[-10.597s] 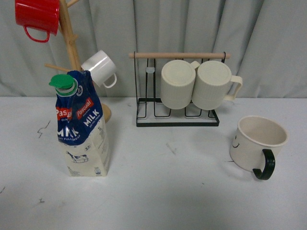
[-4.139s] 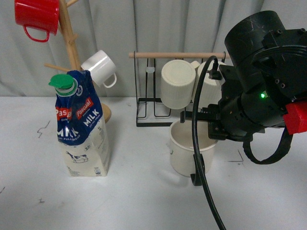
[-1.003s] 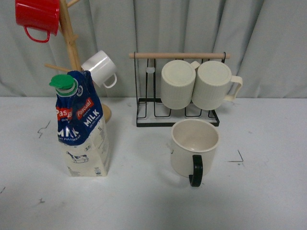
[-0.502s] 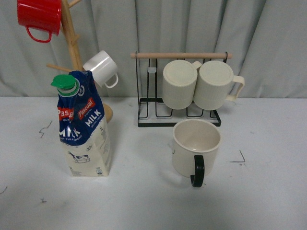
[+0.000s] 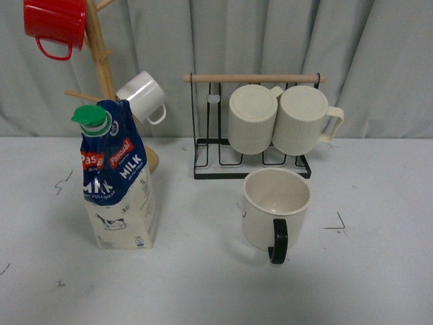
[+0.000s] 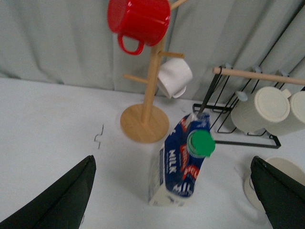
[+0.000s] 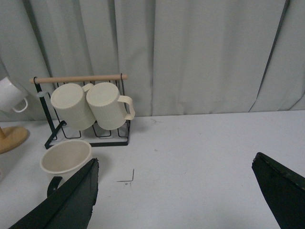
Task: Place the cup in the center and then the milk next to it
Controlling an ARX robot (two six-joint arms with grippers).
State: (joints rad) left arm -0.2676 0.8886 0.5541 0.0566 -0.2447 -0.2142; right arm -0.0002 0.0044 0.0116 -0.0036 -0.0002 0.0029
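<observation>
1. The white desk carries everything, and a grey curtain hangs behind it.
2. A wooden mug tree stands at the back left. It holds a red mug high up and a small white mug lower down.
3. A black wire rack with a wooden top bar stands at the back centre. Two ribbed cream mugs hang on it side by side.
4. The milk carton stands upright on the desk's left part, just in front of the mug tree. Its upper part is blue with white "MILK" and a red label, its base is cream with a cow drawing, and its cap is round and green.
5. The cup sits upright near the middle, just in front of the rack and well apart from the milk carton. It is wide, cream and empty, with its black handle facing the camera.
6. The left end effector hangs well in front of the carton, fingers spread wide and holding nothing.
7. The right end effector is likewise spread and empty.
</observation>
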